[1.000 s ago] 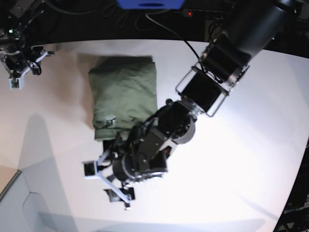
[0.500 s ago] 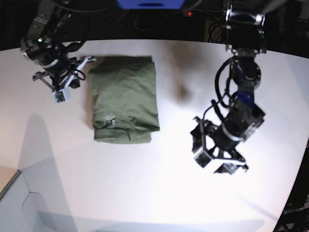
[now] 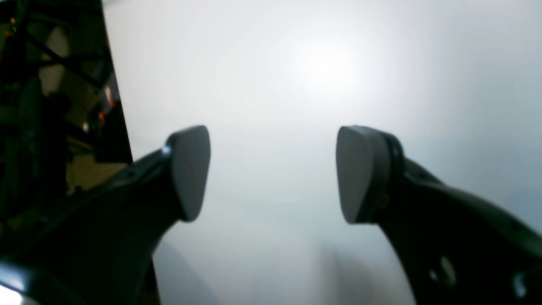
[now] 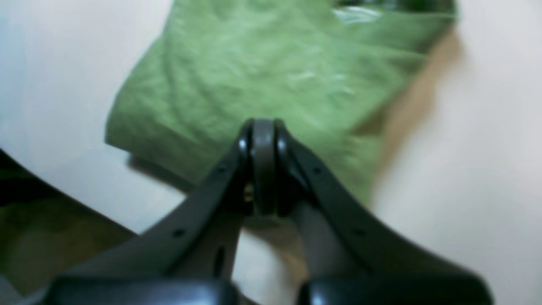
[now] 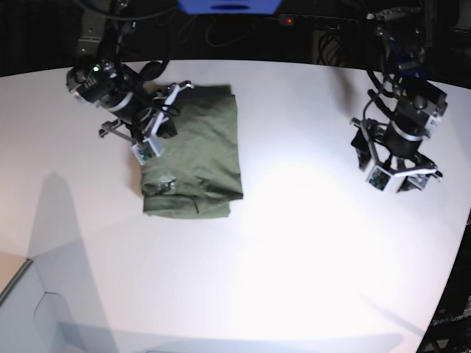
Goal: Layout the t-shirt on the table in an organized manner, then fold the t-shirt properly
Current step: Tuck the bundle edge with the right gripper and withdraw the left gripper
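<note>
The olive-green t-shirt (image 5: 193, 151) lies folded into a narrow rectangle on the left half of the white table (image 5: 294, 243). My right gripper (image 5: 163, 118) hovers at the shirt's upper left edge. In the right wrist view its jaws (image 4: 263, 127) are pressed shut with nothing visible between them, and the wrinkled t-shirt (image 4: 262, 72) lies just beyond the tips. My left gripper (image 5: 401, 165) is far off at the right of the table. It stands open (image 3: 273, 173) over the bare table (image 3: 296, 63) and holds nothing.
Dark floor and cables lie beyond the table's far edge, with a blue object (image 5: 228, 6) at the top. The curved table edge (image 5: 458, 243) runs close to the left arm. A pale grey surface (image 5: 29, 309) sits at the bottom left corner.
My right arm has swung in from the far left onto the shirt's upper left edge and its jaws have shut. My left arm has drawn away from the shirt's lower edge to the table's right side.
</note>
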You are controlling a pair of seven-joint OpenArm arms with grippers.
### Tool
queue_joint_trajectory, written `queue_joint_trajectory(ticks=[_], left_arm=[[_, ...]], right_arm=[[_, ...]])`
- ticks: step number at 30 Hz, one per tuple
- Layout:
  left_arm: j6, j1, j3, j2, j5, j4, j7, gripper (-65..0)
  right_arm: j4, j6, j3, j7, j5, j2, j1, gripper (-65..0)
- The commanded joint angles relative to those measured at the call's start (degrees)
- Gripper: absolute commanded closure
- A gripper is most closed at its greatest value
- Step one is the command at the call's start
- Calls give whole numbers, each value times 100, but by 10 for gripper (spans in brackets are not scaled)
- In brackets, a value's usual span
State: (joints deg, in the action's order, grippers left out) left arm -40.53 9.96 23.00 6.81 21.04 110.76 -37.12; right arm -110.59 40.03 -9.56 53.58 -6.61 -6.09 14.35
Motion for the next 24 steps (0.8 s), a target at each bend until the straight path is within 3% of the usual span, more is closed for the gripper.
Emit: queue_joint_trajectory(ticks=[1,13,24], left_arm=[[53,11,86,36,-33,164,112,-449],[53,451,517,18,-33,287,112,-449],[53,503,579,18,-51,287,112,-449]], right_arm=[[65,-3,-24,-211,-47,42,-15,0],[1437,-3,2,-1319,-55,323,20,0],[-330,-3,-42,-1284,-55,323,249,0]])
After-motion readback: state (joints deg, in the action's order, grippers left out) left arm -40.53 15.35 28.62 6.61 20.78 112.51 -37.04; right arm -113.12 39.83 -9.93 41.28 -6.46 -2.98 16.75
